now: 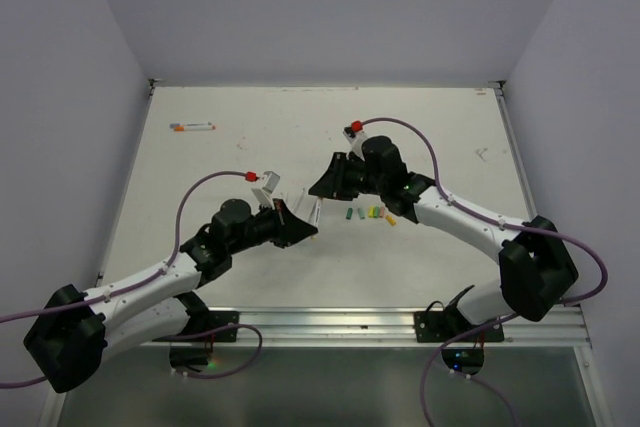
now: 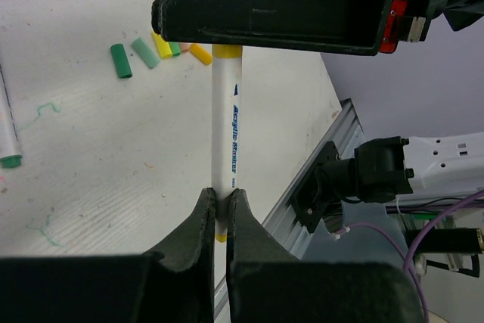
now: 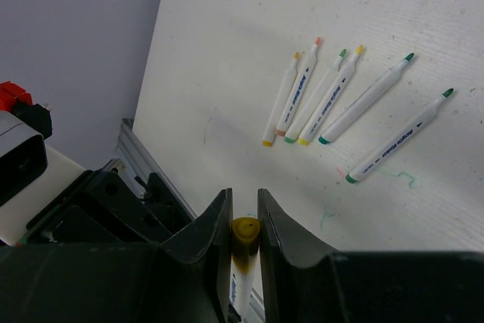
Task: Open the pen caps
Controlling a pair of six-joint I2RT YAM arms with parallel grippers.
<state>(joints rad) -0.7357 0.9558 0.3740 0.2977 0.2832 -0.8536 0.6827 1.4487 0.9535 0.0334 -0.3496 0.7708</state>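
My left gripper (image 2: 221,200) clamped the pen (image 2: 225,126) by its tail, holding it above the surface (image 2: 76,156); my right gripper (image 3: 243,213) pinched its yellow cap (image 3: 246,234). I judged a straight pull along the pen's axis best, with the left grip firm.

Left gripper (image 2: 221,198), right gripper (image 3: 243,202): pen (image 2: 225,126) between; pen caps (image 1: 370,213) rightward on table (image 1: 250,147).

Left arm (image 1: 140,292) and right arm (image 1: 470,222) bend inward, tips meeting. Left end effector (image 2: 221,194) clamps the pen (image 2: 225,126); right end effector (image 3: 243,202) clamps its cap (image 3: 245,234).
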